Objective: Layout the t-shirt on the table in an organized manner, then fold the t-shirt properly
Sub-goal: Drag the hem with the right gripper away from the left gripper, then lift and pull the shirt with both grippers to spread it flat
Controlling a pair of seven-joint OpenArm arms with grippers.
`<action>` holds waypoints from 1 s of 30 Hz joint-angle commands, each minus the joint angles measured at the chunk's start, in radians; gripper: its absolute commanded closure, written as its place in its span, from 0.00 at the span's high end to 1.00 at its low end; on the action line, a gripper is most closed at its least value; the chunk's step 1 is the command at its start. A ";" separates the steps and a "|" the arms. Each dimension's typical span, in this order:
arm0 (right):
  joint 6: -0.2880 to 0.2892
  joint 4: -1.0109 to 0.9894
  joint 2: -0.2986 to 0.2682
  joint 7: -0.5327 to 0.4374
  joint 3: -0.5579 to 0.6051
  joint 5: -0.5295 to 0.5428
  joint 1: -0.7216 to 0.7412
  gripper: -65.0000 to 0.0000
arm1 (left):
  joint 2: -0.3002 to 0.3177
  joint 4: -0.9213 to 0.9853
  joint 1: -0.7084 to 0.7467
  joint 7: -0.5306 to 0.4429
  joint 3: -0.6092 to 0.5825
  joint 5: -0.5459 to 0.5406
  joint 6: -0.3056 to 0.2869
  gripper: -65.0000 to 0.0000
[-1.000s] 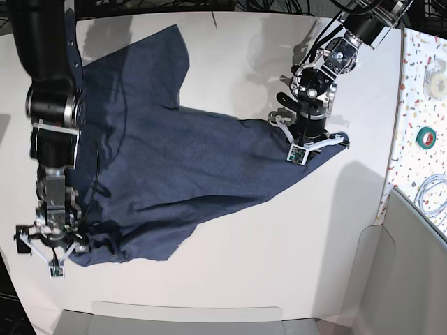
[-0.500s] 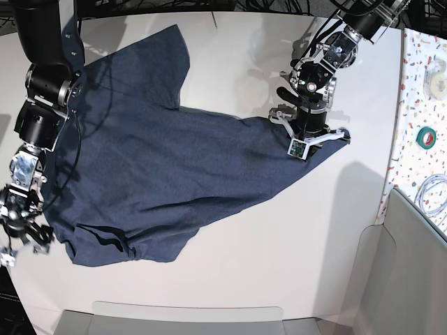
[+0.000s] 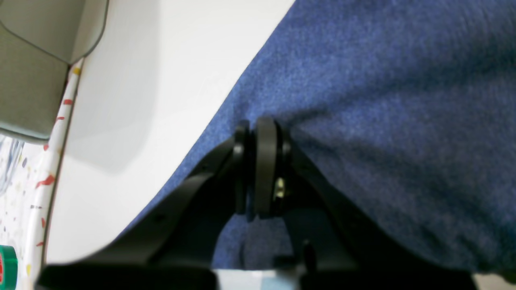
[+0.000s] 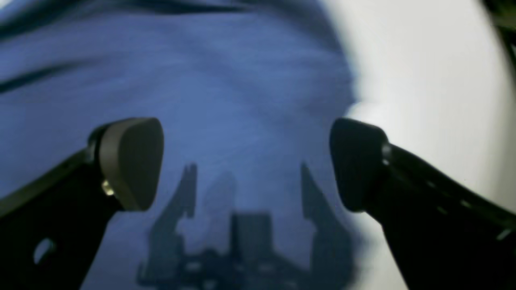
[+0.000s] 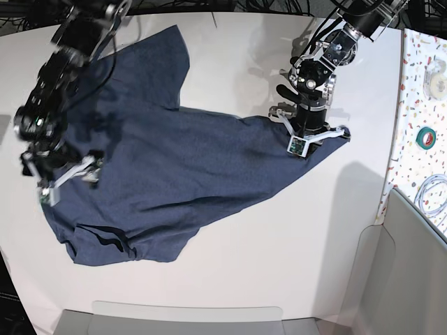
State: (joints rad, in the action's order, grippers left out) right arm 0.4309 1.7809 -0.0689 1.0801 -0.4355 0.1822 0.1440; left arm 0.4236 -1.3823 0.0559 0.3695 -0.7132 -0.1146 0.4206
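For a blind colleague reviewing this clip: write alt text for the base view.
A dark navy t-shirt lies rumpled across the white table. The left gripper is shut on the shirt's edge at the view's right, and the open right gripper hovers over the cloth at the view's left.

T-shirt point(image 5: 160, 167) spread (rumpled) across the table point(image 5: 265, 265), tape roll point(image 5: 427, 137) far right.

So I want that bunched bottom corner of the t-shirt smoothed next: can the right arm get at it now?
Probably yes. The right gripper hangs open over the t-shirt, and nothing stands between it and the bunched corner nearby.
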 commanded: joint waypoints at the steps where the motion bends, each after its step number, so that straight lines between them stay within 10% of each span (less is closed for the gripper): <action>1: 0.006 0.056 0.002 -0.010 -0.004 0.007 -0.039 0.98 | 0.005 0.033 0.054 0.262 -0.019 -0.150 -0.090 0.06; 4: 0.030 0.122 0.036 -0.011 0.014 0.041 -0.163 0.82 | 0.004 0.033 0.054 0.262 -0.019 -0.150 -0.090 0.06; 11: 0.055 0.126 0.037 -0.016 0.036 0.144 -0.321 0.03 | 0.004 0.033 0.054 0.262 -0.019 -0.150 -0.090 0.06; 30: 0.055 -0.083 -0.104 -0.016 0.036 0.141 -0.389 0.00 | 0.025 -0.121 0.055 0.323 -0.013 -0.150 -0.082 0.06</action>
State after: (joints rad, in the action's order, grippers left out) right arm 0.4988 1.7042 -0.1558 0.9863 -0.3927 0.3977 -0.2241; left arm 0.4465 -1.5200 0.0784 0.5289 -0.7128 -0.1493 0.4046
